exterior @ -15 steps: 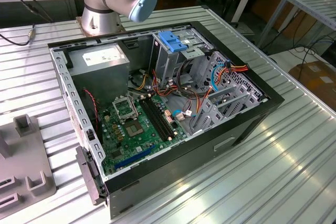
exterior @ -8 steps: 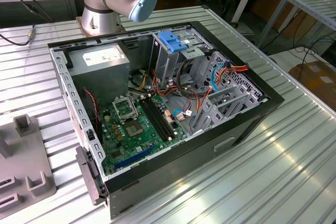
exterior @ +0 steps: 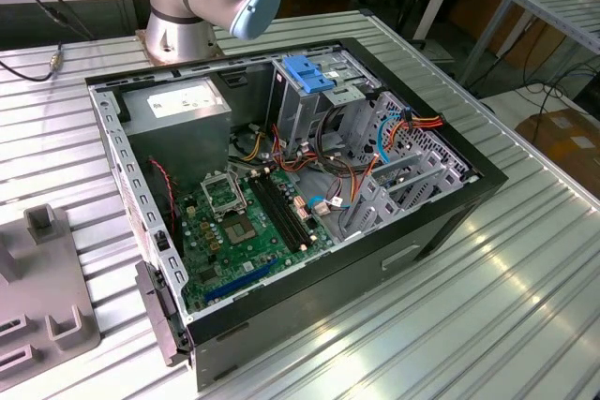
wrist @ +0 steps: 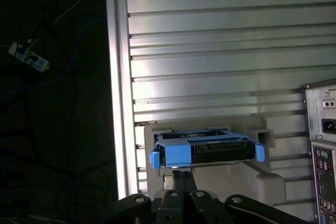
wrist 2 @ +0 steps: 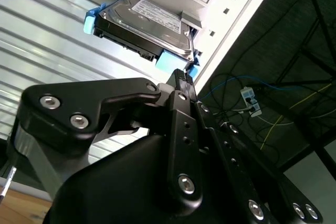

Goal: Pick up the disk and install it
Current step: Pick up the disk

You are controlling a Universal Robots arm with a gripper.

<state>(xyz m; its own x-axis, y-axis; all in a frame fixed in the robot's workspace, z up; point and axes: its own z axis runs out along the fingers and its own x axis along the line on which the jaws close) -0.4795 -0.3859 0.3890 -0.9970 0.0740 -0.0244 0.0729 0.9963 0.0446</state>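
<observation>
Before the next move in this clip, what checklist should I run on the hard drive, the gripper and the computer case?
1. Seating: the hard drive stands on its long edge in its grey holder, label facing sideways in the second wrist view: ok.
2. Fittings: blue rails on both ends of the drive: ok.
3. Approach: the gripper sits close to the drive's near edge: ok.
4. Contact with the drive: cannot tell.
5. Access: the computer case lies open, motherboard exposed: ok.
6. Bay: the drive cage clear of cables: cannot tell.
</observation>
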